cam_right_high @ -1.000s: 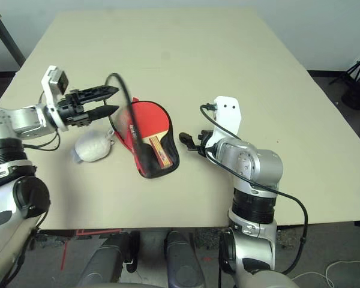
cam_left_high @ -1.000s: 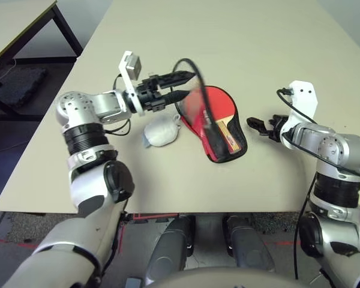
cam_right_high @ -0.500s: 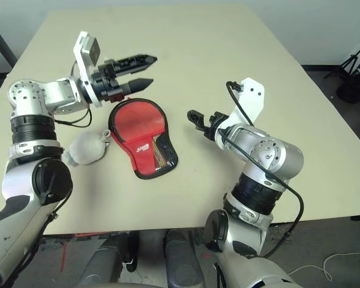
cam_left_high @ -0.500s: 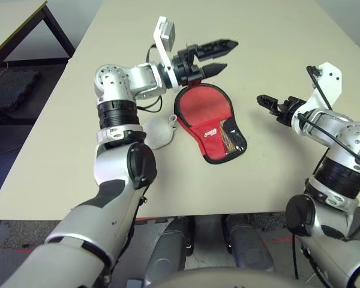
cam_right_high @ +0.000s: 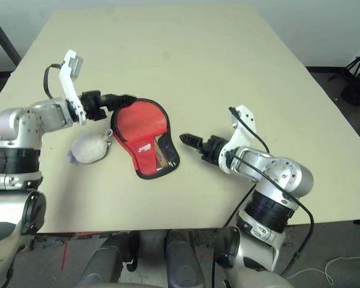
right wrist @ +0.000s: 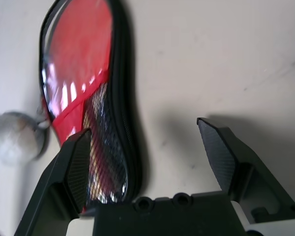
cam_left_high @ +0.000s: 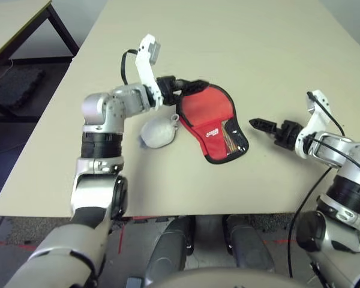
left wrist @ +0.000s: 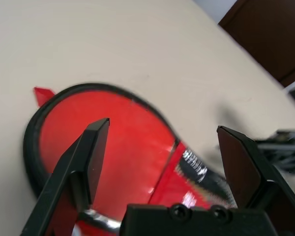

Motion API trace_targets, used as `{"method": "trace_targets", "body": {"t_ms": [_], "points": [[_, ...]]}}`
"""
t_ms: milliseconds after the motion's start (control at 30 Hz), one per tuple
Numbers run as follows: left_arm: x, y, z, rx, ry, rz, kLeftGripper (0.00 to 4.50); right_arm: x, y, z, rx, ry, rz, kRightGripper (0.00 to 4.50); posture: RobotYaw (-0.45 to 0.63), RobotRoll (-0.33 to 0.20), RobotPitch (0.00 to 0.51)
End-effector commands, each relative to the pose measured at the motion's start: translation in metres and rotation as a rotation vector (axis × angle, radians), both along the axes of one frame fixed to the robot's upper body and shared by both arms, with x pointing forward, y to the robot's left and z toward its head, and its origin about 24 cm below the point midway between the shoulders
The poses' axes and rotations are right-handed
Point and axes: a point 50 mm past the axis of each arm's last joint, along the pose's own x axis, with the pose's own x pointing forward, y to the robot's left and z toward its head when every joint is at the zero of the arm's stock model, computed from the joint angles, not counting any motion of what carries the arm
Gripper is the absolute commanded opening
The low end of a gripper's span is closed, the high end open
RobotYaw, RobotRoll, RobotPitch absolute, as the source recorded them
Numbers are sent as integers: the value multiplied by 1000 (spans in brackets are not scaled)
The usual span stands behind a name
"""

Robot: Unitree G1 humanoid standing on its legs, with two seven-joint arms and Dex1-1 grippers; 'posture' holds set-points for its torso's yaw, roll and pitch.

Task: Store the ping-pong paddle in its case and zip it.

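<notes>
Left claw has shifted back over the red case, perhaps just above it, gaping; right claw open too

Pale, smooth table takes up most of the area — straight edges noted. Grey floor beyond the near edge, red tape line on it. Second table, dark-legged, at far left; tripod at right — pale wall behind.
</notes>
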Motion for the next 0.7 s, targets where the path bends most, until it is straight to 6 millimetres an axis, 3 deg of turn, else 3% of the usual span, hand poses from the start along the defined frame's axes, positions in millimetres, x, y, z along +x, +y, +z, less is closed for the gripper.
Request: {"method": "trace_targets", "body": {"t_ms": [33,333,700], "points": [[-3,0,-7,42,-25,-1,4500,-6,2,-8,6,58,68,4455,-48,0,181],[3,-2,7,-13,-114,35,4500,-23,18,-22,60,129,194,4455,-37,0,186],[9,-11,13,-38,-137,27,4500,-19,37,-35,133,204,184,4455,-45,0,175]]}}
